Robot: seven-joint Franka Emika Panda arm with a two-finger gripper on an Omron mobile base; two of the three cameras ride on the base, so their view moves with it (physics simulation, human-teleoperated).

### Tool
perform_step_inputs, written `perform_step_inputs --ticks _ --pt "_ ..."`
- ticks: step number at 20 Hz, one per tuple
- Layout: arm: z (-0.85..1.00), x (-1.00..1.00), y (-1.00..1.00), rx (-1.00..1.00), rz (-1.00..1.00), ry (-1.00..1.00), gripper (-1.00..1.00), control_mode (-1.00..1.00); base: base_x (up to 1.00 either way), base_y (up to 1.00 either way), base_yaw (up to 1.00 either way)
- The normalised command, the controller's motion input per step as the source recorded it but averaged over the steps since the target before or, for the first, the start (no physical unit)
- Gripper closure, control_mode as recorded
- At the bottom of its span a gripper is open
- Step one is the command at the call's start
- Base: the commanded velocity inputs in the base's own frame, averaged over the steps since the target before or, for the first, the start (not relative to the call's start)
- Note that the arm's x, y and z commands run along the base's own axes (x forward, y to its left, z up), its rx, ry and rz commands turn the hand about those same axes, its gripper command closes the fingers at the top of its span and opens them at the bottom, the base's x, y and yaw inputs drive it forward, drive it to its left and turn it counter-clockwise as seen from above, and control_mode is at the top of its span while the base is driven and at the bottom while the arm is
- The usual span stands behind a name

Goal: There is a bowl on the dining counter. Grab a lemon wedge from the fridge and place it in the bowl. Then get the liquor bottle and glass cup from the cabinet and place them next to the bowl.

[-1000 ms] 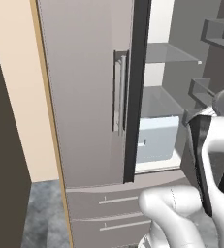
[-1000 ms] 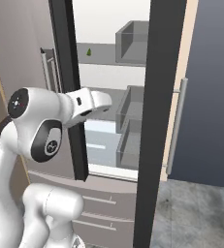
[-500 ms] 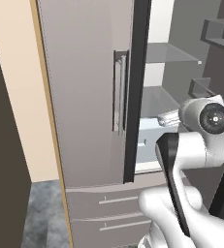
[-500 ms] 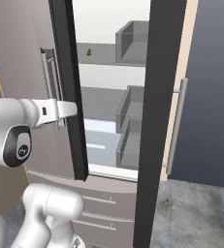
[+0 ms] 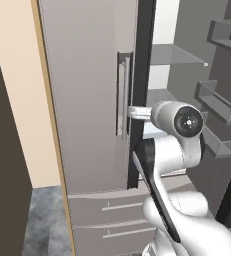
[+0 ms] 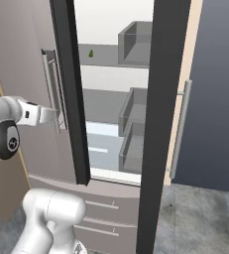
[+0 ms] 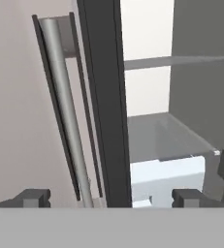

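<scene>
– How did the fridge (image 6: 111, 149) look?
– Silver-grey, right door swung open, the left door's long handle (image 7: 65, 111) upright.
– And the lemon wedge (image 6: 90, 53)?
– A tiny yellow-green speck on the upper shelf, well inside.
– The gripper (image 7: 108, 197)?
– Fingers spread wide, straddling the left door's dark edge beside that handle.

silver-grey fridge (image 5: 87, 100), black door edge, yellow-green lemon wedge (image 6: 90, 52)
</scene>
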Motion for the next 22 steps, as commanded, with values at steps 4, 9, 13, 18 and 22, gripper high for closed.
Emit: perform_step_inputs --ticks 4,9,13,18,22 --pt "0.12 0.45 0.29 0.38 0.0 0.0 -1.0 -1.0 0.0 0.0 0.0" --pt "0.02 0.65 -0.04 0.2 0.0 0.02 -1.0 -1.0 0.0 0.0 0.0" --pt "0.0 0.65 -0.05 0.01 0.0 0.07 -1.0 -1.0 0.0 0.0 0.0" --pt "0.0 0.54 0.0 -0.02 0.07 0.09 -1.0 -1.0 0.0 0.0 0.0" --pt "0.0 0.46 0.05 -0.08 0.13 0.07 -1.0 -1.0 0.0 0.0 0.0"
